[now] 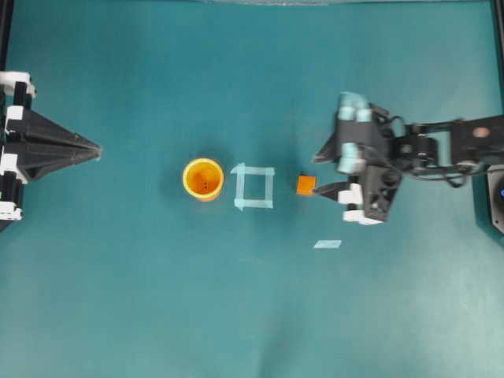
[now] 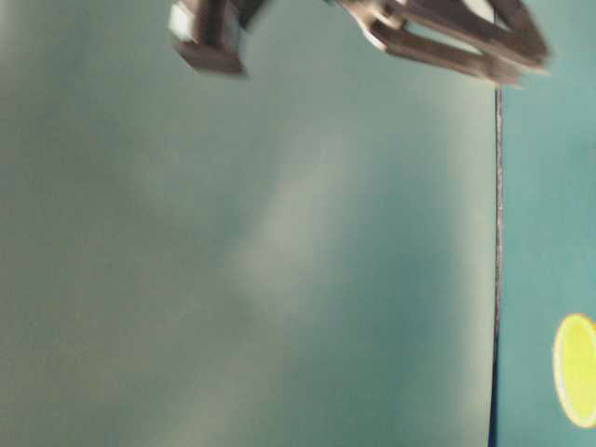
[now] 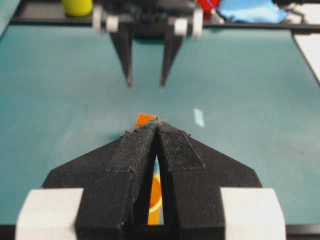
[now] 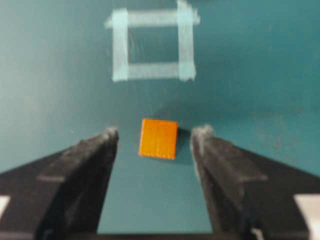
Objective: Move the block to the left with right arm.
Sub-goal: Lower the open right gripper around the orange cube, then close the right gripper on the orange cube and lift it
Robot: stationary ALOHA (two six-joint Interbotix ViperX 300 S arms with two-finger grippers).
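The block [image 1: 305, 185] is seen on the table [image 1: 118, 299], just right of the tape square [image 1: 254, 187] and well right of the cup [image 1: 203, 179]. The right gripper [image 1: 316, 173] is held wide open with nothing in it, its tips just beside the block on the right (the right arm is plainly the nearer one). From the right wrist view the block [image 4: 158, 138] is shown lying just ahead of the gap between the fingers [image 4: 107, 137], untouched; whether the tips are down at table level cannot be judged from overhead. The left gripper [image 1: 96, 150] is kept closed and empty, far to the left.
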